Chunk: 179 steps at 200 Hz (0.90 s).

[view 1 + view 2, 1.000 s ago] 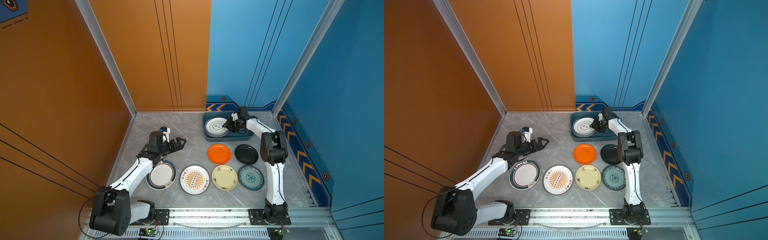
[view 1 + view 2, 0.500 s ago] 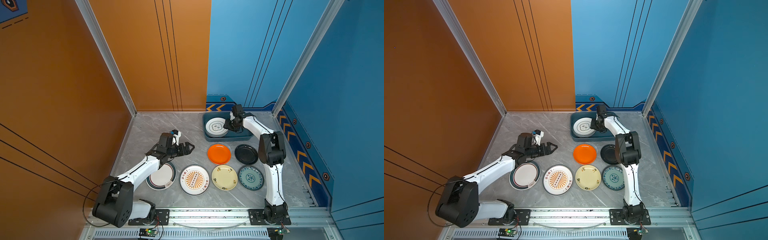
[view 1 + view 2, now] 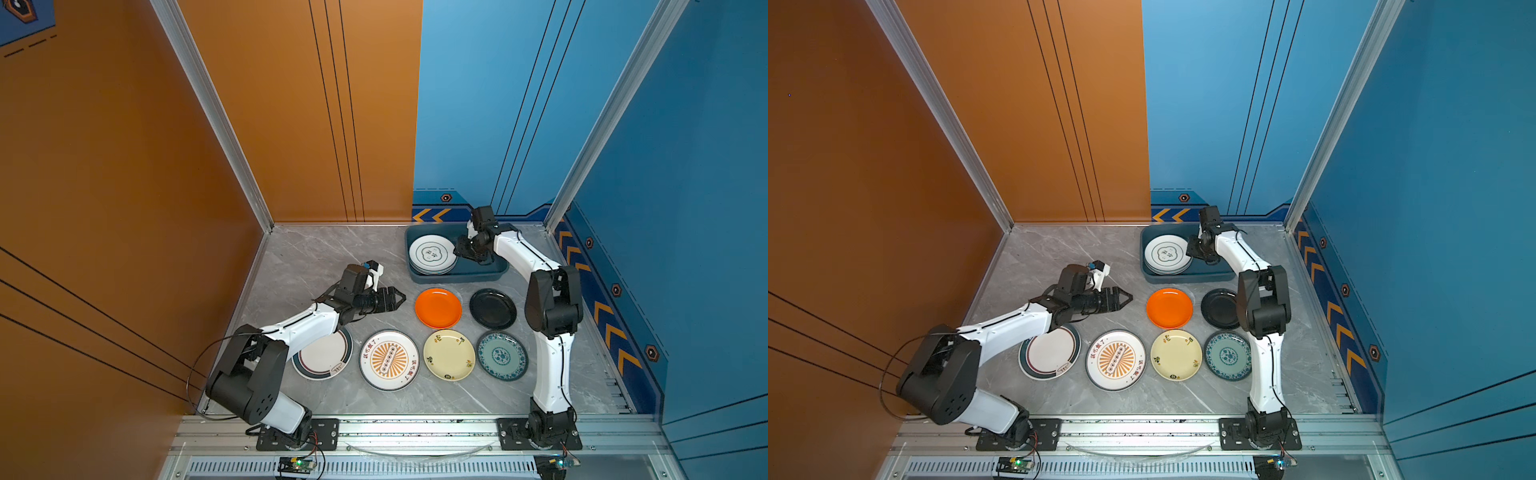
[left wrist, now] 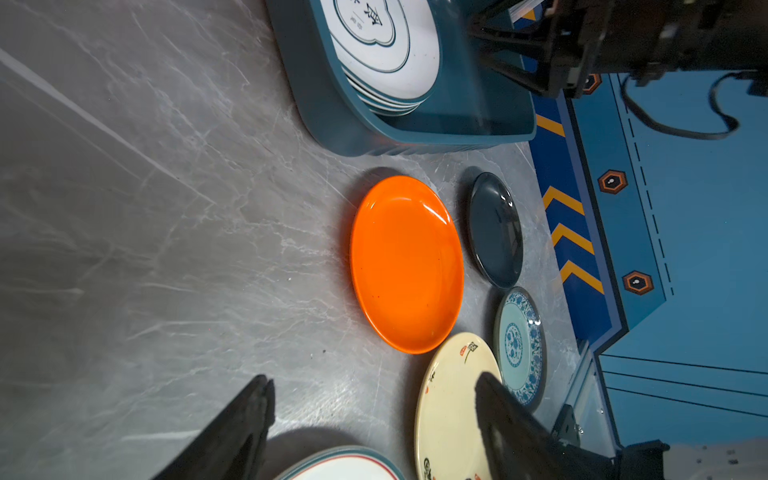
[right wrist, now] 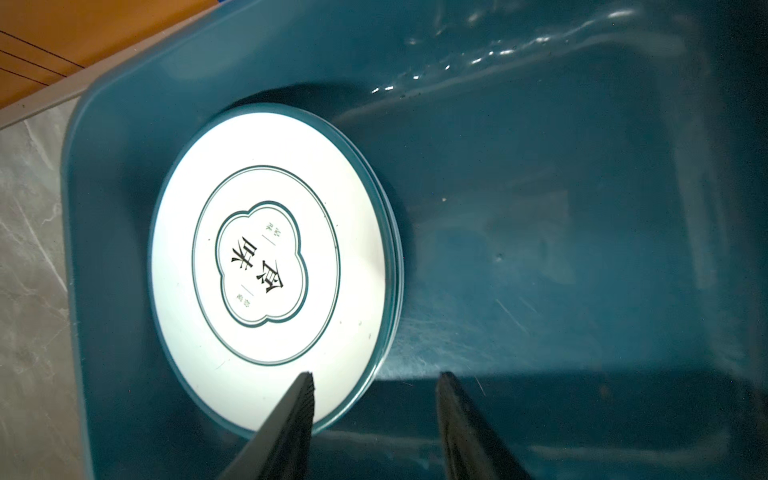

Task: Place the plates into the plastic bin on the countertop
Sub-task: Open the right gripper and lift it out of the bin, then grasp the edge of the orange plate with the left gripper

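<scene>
I have the left claw (image 3: 398, 296) hovering over bare table (image 3: 316, 257), just to the 9 o'clock side of the orange plate (image 3: 438, 308) and pointing toward 3 o'clock. Its jaws stand apart with nothing between them. In the left wrist view one finger overlaps the cream plate.

The plastic bin (image 3: 469, 275) sits at the table's 1 o'clock corner. A stack of plates (image 3: 432, 271) lies flat in its 9 o'clock half, topped by the cloud-emblem plate (image 3: 432, 254). My right claw (image 3: 462, 249) is low inside the bin, on the stack's 3 o'clock side. Its jaws are parted and grip nothing. In the right wrist view one fingertip overlaps the top plate's rim, though I cannot tell whether it touches. The other hangs over bare bin floor.

Six plates lie flat on the table outside the bin, none overlapping. The black plate (image 3: 493, 308) is at 3 o'clock of the orange one. In the row at 6 o'clock of those, from 9 to 3, are the dark-rimmed white plate (image 3: 324, 357), partly under the left arm (image 3: 299, 328), then the sunburst plate (image 3: 389, 360), the cream plate (image 3: 449, 355) and the teal plate (image 3: 502, 355).
</scene>
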{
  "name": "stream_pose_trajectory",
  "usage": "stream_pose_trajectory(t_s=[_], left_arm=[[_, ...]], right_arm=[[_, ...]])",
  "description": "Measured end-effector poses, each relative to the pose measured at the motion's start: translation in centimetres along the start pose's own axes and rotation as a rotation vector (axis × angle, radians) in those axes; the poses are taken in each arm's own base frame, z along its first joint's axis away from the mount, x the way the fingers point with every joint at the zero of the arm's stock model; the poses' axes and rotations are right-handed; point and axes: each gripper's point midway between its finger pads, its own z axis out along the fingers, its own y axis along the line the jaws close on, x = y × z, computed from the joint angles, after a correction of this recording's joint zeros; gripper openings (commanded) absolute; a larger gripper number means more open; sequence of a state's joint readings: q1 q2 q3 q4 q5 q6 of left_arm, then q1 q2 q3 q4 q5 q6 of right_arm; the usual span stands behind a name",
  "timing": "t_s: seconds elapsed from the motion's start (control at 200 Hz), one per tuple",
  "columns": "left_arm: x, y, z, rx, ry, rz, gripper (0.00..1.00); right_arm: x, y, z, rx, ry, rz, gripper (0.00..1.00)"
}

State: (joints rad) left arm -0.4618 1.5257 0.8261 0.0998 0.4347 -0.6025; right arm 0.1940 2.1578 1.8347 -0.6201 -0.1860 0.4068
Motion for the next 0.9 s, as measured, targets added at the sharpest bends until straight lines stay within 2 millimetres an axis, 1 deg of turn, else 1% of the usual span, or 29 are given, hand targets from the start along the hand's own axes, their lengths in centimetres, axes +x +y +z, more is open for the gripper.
stream_pose_trajectory(t_s=[0.135, 0.24, 0.31, 0.385, 0.476, 0.681, 0.796, 0.896], left_arm=[[1.0, -0.1, 2.3, 0.010, 0.036, -0.016, 0.70], [1.6, -0.4, 3.9, 0.016, 0.061, -0.023, 0.67], [1.8, -0.6, 4.8, 0.021, 0.072, -0.023, 0.65], [2.0, -0.6, 5.7, 0.023, 0.082, -0.022, 0.62], [2.1, -0.5, 6.7, 0.022, 0.092, -0.026, 0.60], [2.8, 0.1, 8.7, 0.009, 0.124, -0.036, 0.52], [3.3, 0.4, 9.6, 0.004, 0.141, -0.038, 0.47], [3.6, 0.6, 10.1, 0.000, 0.151, -0.041, 0.44]], right_arm=[[0.7, -0.9, -3.4, -0.020, -0.018, 0.021, 0.51], [0.7, -1.7, -6.3, -0.048, -0.057, 0.043, 0.51], [0.8, -2.3, -7.6, -0.064, -0.076, 0.058, 0.51], [1.2, -3.1, -8.4, -0.074, -0.090, 0.073, 0.51], [2.2, -4.0, -8.6, -0.080, -0.080, 0.094, 0.51], [4.0, -5.0, -7.6, -0.111, -0.045, 0.130, 0.51], [4.4, -5.5, -7.3, -0.125, -0.038, 0.151, 0.51], [4.5, -5.5, -7.4, -0.139, -0.043, 0.159, 0.51]])
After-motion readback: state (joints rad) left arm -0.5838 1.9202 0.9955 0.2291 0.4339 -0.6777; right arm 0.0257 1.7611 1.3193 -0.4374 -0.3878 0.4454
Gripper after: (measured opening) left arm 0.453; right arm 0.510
